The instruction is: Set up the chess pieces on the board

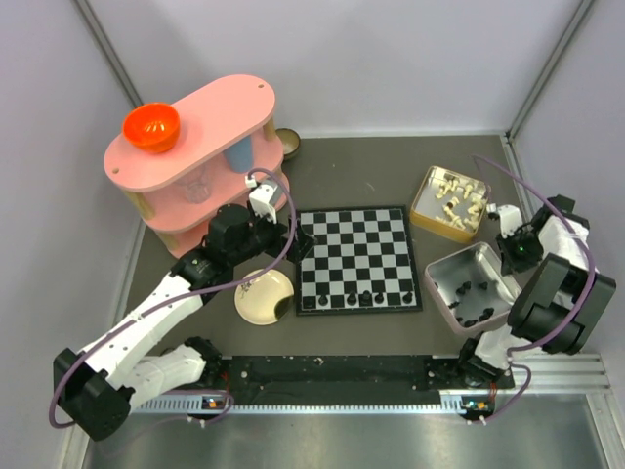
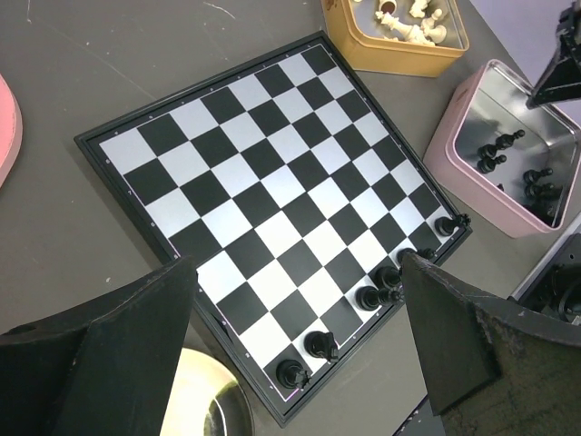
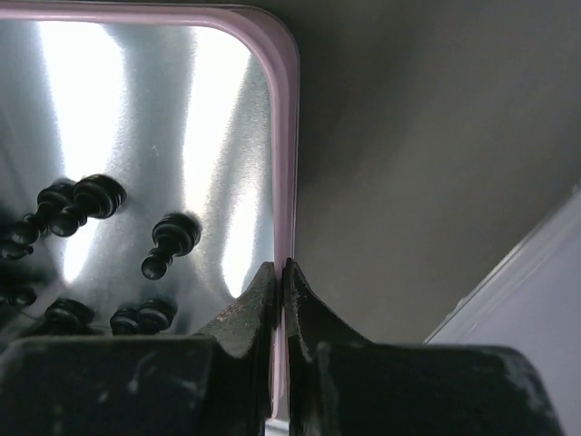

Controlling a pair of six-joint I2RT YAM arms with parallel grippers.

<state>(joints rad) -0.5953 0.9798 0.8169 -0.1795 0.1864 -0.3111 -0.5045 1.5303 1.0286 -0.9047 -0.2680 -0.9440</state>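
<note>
The board lies at the table's middle, with several black chess pieces standing along its near edge. More black chess pieces lie in the pink tin to the board's right. My right gripper is shut on that tin's right wall, one finger inside and one outside. My left gripper hovers open above the board's left edge, holding nothing.
A yellow tin of cream-white chessmen stands behind the pink tin. A round cream plate lies left of the board. A pink shelf carrying an orange bowl rises at the back left.
</note>
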